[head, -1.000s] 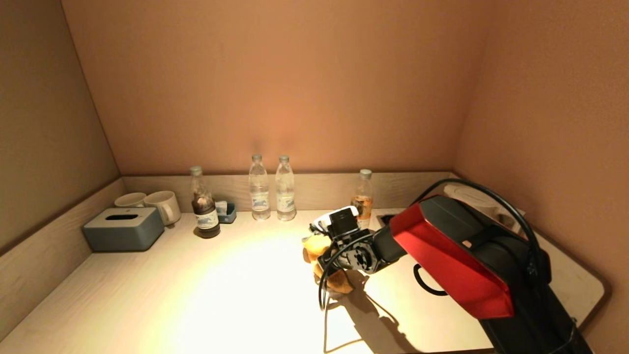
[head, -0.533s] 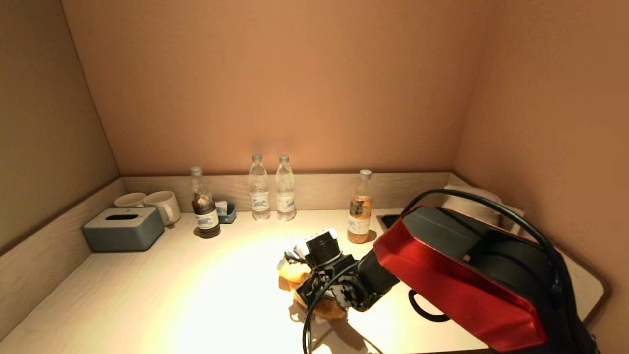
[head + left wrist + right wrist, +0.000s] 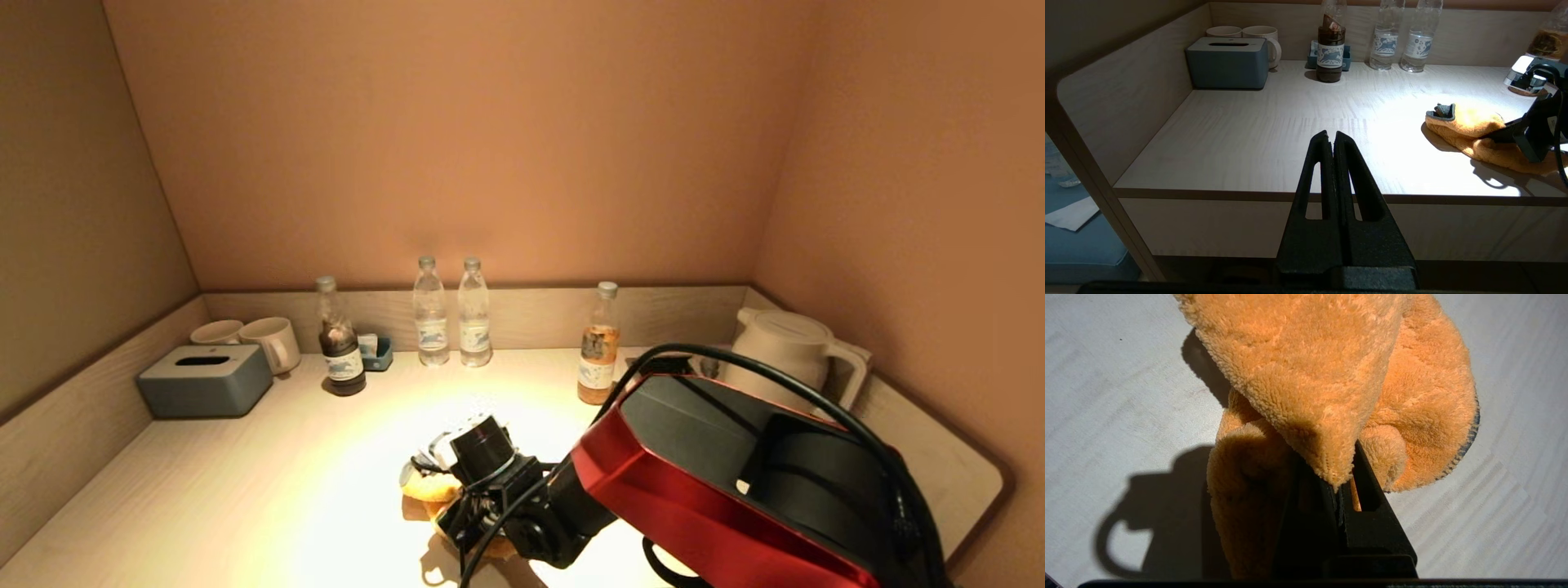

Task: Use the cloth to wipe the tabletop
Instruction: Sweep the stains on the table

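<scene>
An orange fleece cloth lies bunched on the pale wooden tabletop, near the front middle. It also shows in the right wrist view and the left wrist view. My right gripper is shut on the cloth, with a fold draped over its tips, and presses it on the table. In the head view the right gripper is mostly hidden under its wrist. My left gripper is shut and empty, parked off the table's front edge.
Along the back stand two white mugs, a grey tissue box, a dark bottle, two clear water bottles, an amber bottle and a white kettle at the right. Low walls border the table.
My right arm has dragged the cloth across the table toward the front and to the left, away from the amber bottle. The kettle has come into view behind the arm.
</scene>
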Robot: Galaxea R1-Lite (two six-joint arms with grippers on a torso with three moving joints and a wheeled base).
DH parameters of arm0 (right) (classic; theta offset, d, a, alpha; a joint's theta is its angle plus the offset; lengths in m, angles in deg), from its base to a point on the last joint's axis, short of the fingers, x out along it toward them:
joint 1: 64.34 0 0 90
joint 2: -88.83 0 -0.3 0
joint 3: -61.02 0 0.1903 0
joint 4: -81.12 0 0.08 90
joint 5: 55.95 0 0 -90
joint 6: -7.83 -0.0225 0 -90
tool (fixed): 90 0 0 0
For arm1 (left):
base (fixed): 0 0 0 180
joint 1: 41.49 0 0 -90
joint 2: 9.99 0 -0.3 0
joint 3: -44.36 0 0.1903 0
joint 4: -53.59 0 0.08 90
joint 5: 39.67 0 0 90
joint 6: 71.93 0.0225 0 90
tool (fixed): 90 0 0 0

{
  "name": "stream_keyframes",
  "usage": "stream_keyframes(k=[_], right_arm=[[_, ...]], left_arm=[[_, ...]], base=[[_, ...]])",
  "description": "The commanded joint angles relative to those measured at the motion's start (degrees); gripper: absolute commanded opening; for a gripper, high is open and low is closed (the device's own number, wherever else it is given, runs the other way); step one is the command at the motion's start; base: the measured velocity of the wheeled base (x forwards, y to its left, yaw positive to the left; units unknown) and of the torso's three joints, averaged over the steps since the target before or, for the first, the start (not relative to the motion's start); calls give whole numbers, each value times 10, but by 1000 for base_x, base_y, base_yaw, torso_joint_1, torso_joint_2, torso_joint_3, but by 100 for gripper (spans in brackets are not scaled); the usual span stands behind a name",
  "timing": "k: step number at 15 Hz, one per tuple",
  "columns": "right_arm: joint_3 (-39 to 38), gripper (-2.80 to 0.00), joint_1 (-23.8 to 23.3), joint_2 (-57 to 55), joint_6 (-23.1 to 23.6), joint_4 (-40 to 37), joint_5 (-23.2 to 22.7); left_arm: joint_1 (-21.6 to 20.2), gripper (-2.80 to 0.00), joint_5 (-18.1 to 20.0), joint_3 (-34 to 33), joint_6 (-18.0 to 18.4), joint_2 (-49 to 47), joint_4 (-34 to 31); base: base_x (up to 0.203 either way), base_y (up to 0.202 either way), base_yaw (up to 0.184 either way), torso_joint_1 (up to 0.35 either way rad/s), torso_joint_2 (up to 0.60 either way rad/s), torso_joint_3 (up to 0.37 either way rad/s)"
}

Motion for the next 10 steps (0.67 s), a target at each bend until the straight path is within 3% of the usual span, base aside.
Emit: stream_keyframes(k=[1, 7, 10], right_arm=[[0, -280, -3, -11, -1, 1, 2], [-3, -280, -130, -23, -6, 2, 4], [-20, -280, -146, -15, -6, 21, 4]], left_arm=[[0, -280, 0, 0, 0, 0, 0], [0, -280, 0, 0, 0, 0, 0], [0, -280, 0, 0, 0, 0, 0]], base=[[0, 0, 0, 0, 0, 0], [0, 0, 0, 0, 0, 0], [0, 0, 0, 0, 0, 0]])
